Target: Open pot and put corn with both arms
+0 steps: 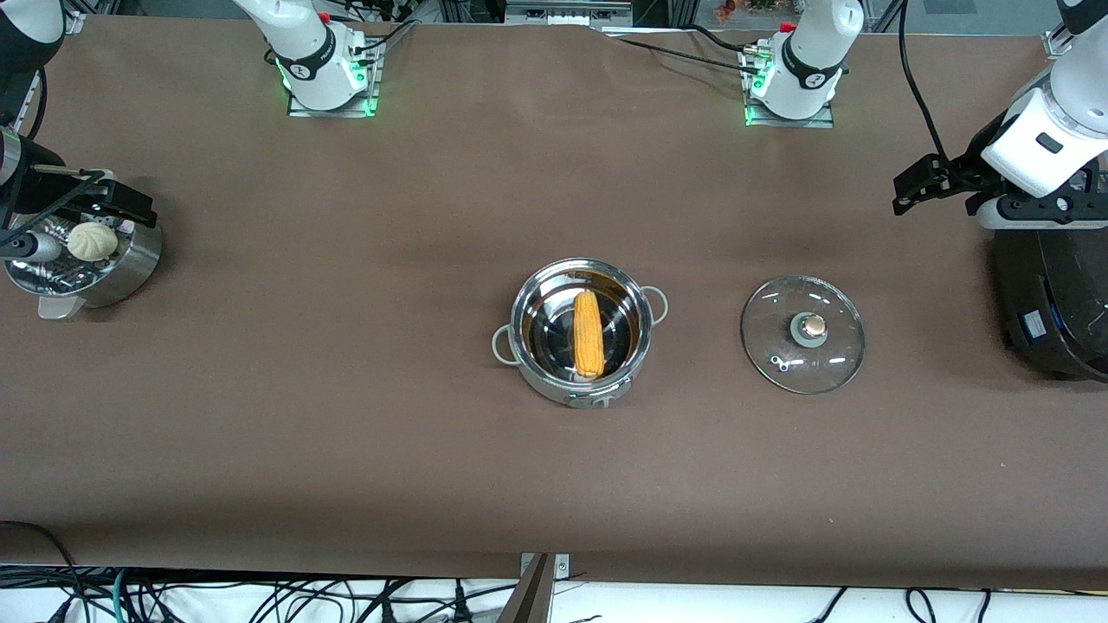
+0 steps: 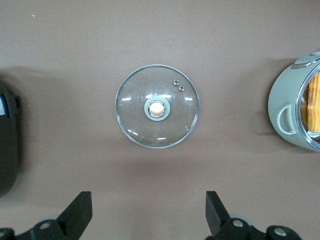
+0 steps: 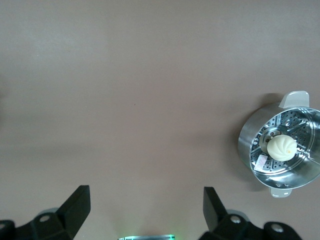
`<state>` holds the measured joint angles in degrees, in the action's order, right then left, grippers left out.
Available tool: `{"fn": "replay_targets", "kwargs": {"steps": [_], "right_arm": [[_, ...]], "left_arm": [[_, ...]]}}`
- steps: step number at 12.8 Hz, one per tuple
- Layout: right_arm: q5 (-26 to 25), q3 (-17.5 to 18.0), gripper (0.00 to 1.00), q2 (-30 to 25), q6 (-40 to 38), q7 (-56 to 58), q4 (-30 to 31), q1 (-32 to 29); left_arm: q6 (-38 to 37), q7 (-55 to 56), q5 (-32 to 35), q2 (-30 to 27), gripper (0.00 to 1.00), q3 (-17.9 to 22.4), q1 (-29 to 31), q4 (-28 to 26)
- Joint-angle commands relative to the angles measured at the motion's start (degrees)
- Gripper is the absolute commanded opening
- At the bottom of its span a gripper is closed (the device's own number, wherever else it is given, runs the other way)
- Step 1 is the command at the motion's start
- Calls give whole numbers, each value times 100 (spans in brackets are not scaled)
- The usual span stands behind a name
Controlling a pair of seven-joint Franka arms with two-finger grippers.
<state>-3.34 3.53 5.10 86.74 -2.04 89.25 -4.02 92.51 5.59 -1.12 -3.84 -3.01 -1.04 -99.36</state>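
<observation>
The steel pot (image 1: pixel 554 387) stands open mid-table with the yellow corn (image 1: pixel 589 333) lying inside it. Its glass lid (image 1: pixel 779 311) with the tan knob lies flat on the table beside the pot, toward the left arm's end. My left gripper (image 1: pixel 919 183) is open and empty, up in the air beside the black cooker. In the left wrist view the lid (image 2: pixel 135 107), the pot (image 2: pixel 285 112) and the corn (image 2: pixel 314 102) show past the open left gripper (image 2: pixel 149 215). My right gripper (image 1: pixel 121 201) is open and empty over the steamer basket; it also shows in the right wrist view (image 3: pixel 146 212).
A steel steamer basket (image 1: pixel 138 260) with a white bun (image 1: pixel 92 241) stands at the right arm's end; both show in the right wrist view, basket (image 3: pixel 248 142) and bun (image 3: pixel 281 148). A large black cooker (image 1: pixel 1052 303) stands at the left arm's end, also in the left wrist view (image 2: pixel 7 140).
</observation>
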Motion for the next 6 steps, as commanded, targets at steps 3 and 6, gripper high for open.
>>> {"fn": "replay_targets", "kwargs": {"steps": [3, 6], "right_arm": [[-61, 16, 100, 62, -34, 2, -153, -2], [-61, 24, 100, 62, -34, 11, -153, -2]], "left_arm": [[-110, 21, -99, 6, 100, 11, -11, 57], [-137, 21, -99, 6, 100, 19, 7, 57]]}}
